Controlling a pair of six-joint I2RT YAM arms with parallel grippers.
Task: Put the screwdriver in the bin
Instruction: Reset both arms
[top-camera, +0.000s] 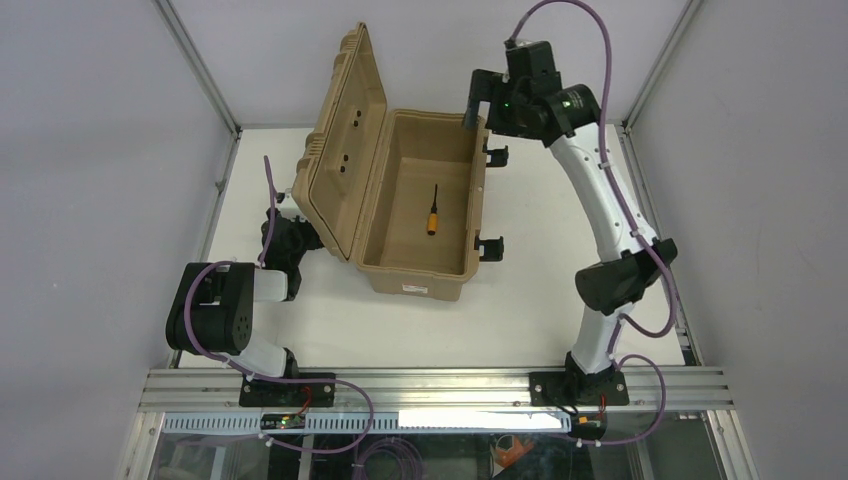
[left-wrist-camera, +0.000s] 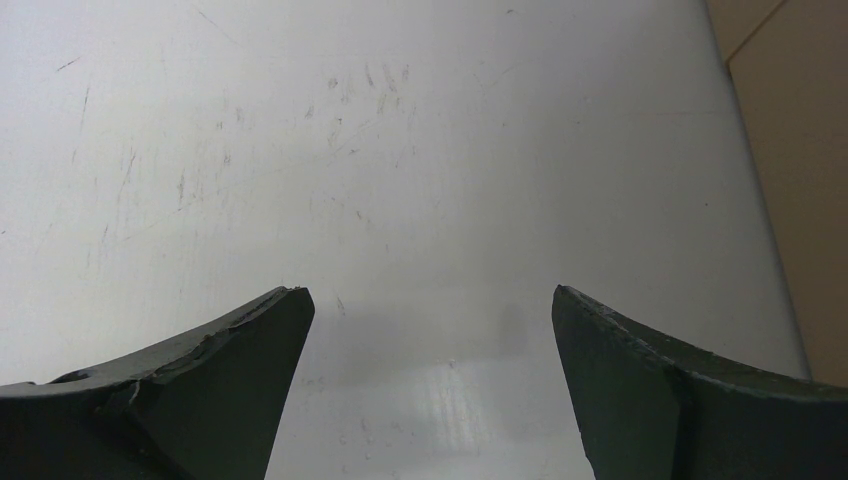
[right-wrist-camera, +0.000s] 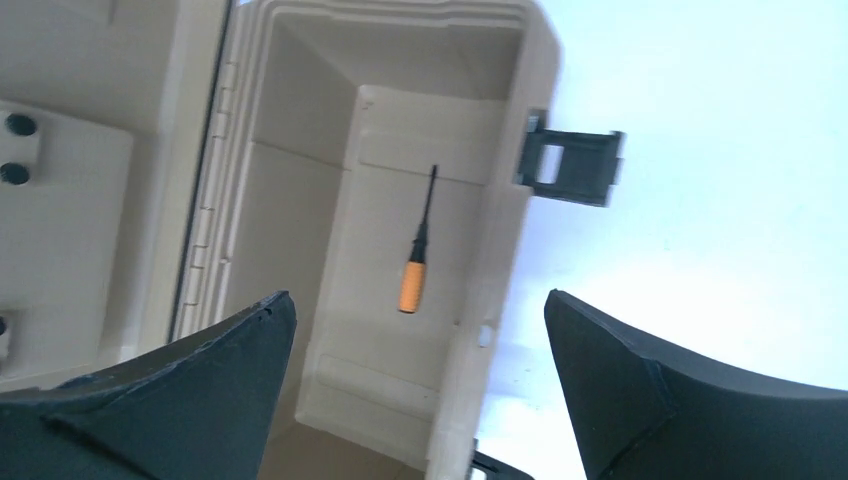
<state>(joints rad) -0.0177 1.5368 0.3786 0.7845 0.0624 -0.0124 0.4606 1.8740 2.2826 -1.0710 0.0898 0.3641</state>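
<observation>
The bin (top-camera: 470, 200) is a tan case standing open in the middle of the table, its ribbed lid (top-camera: 345, 130) raised on the left. The screwdriver (top-camera: 433, 215), with an orange handle and a thin black shaft, lies on the bin's floor. The right wrist view also shows the screwdriver (right-wrist-camera: 412, 270) inside the bin (right-wrist-camera: 500, 260). My right gripper (top-camera: 480, 105) is open and empty, held high above the bin's far right corner; its jaws (right-wrist-camera: 418, 294) stand wide apart. My left gripper (top-camera: 285, 232) is open and empty, low over the table left of the lid (left-wrist-camera: 430, 290).
Two black latches (top-camera: 493, 155) (top-camera: 489, 247) hang open on the bin's right side; one shows in the right wrist view (right-wrist-camera: 570, 165). The bin's tan wall (left-wrist-camera: 790, 150) edges the left wrist view. Grey walls and a metal frame surround the white table (top-camera: 560, 290).
</observation>
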